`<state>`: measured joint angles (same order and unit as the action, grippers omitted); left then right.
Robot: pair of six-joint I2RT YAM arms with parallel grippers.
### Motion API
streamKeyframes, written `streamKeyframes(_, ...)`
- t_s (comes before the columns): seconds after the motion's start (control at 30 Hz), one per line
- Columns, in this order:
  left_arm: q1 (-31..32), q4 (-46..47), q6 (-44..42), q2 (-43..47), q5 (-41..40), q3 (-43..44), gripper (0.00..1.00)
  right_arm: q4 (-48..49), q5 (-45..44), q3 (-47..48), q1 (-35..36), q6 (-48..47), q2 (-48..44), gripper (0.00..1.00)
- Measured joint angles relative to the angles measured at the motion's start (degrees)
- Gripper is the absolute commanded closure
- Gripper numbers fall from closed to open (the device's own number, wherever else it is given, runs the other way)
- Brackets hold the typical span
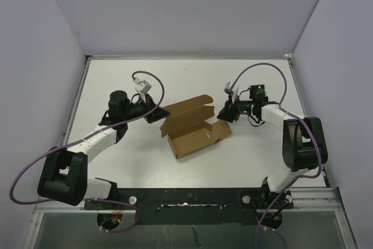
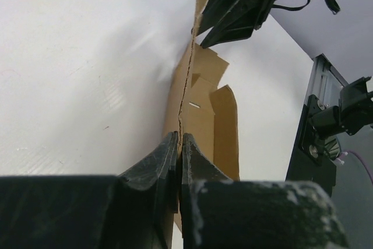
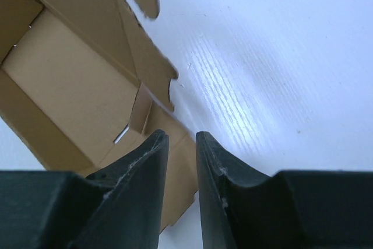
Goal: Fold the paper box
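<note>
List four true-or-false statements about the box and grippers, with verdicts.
1. The left gripper is shut on the box's edge. True.
2. The box is folded closed. False: it lies open, flaps spread.
3. The right gripper clamps a flap. False: its jaws stand slightly apart with nothing between them.
4. The box lies between the two grippers. True.

Bright even light, wrist-cam blur

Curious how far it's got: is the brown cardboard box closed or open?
Open. The paper box has walls partly up, but the lid lies back and its inside shows.
</note>
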<state>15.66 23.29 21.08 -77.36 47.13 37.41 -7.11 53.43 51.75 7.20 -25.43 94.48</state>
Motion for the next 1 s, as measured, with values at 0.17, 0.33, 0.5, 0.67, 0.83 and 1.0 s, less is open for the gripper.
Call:
streamKeyframes(0.17, 0.00, 4.50, 0.22, 1.09, 2.03, -1.18, 1.00, 1.01, 1.77, -0.57, -2.67, 0.76, 0.00, 0.72)
streamKeyframes(0.33, 0.00, 8.26, -0.72, 1.25, 4.59, -1.62, 1.00, 4.59, 3.54, -3.04, -5.11, 0.87, -0.28, 0.70)
streamKeyframes(0.5, -0.42, 14.51, -0.46, 1.25, 8.61, -2.67, 1.00, 8.79, 5.22, -4.72, -4.35, 0.83, -0.68, 0.70)
streamKeyframes(0.67, -2.14, 20.57, 0.76, 1.31, 12.13, -3.39, 1.00, 8.04, 5.81, -5.53, -3.78, -3.37, -6.45, 0.58)
streamKeyframes(0.83, -2.71, 20.65, 0.35, 3.13, 13.73, -3.39, 1.00, 5.51, 6.86, -5.68, -3.80, -10.71, -15.23, 0.54)
streamKeyframes(1.0, -2.71, 20.22, -1.22, 6.27, 14.75, -3.41, 1.00, 0.85, 8.22, -5.53, -3.89, -15.58, -16.37, 0.44)
